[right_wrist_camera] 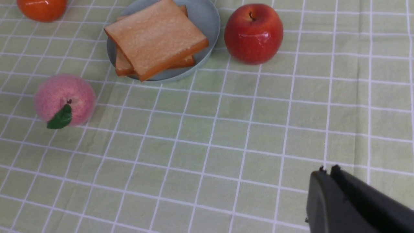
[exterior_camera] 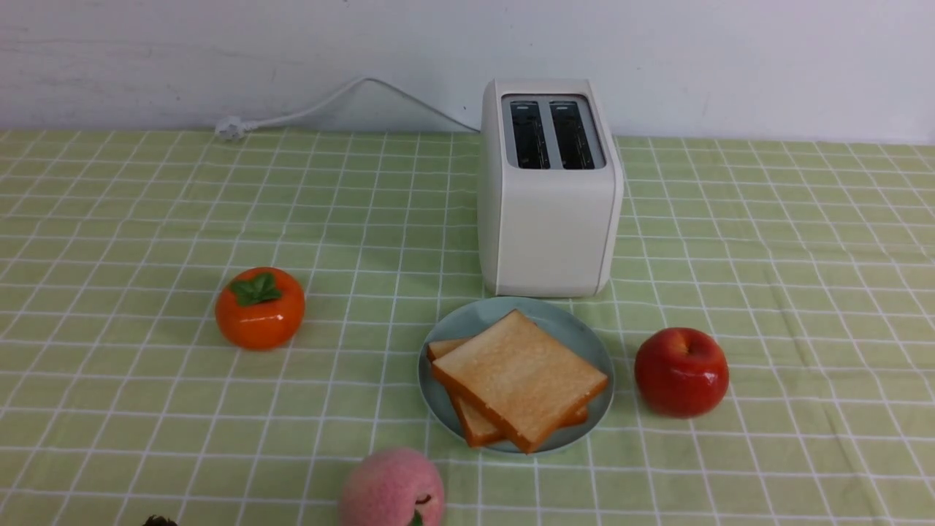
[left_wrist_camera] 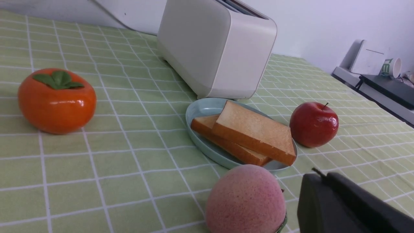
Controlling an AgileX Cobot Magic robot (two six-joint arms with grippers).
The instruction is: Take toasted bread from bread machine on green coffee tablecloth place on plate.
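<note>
Two slices of toasted bread [exterior_camera: 520, 376] [left_wrist_camera: 254, 131] [right_wrist_camera: 155, 37] lie stacked and skewed on the pale blue plate [exterior_camera: 584, 332] [left_wrist_camera: 202, 108] [right_wrist_camera: 207, 16], just in front of the white bread machine [exterior_camera: 548, 219] [left_wrist_camera: 213, 48], whose two slots are empty. Everything rests on the green coffee tablecloth [exterior_camera: 146, 219]. My left gripper [left_wrist_camera: 323, 176] is shut and holds nothing, raised near the pink peach. My right gripper [right_wrist_camera: 327, 171] is also shut and empty, above bare cloth well short of the plate. Only a dark gripper tip shows at the bottom edge of the front view.
An orange persimmon [exterior_camera: 260, 307] sits left of the plate, a red apple [exterior_camera: 681, 371] right of it, and a pink peach [exterior_camera: 392, 488] near the front edge. The toaster's white cord [exterior_camera: 307, 109] runs along the back wall.
</note>
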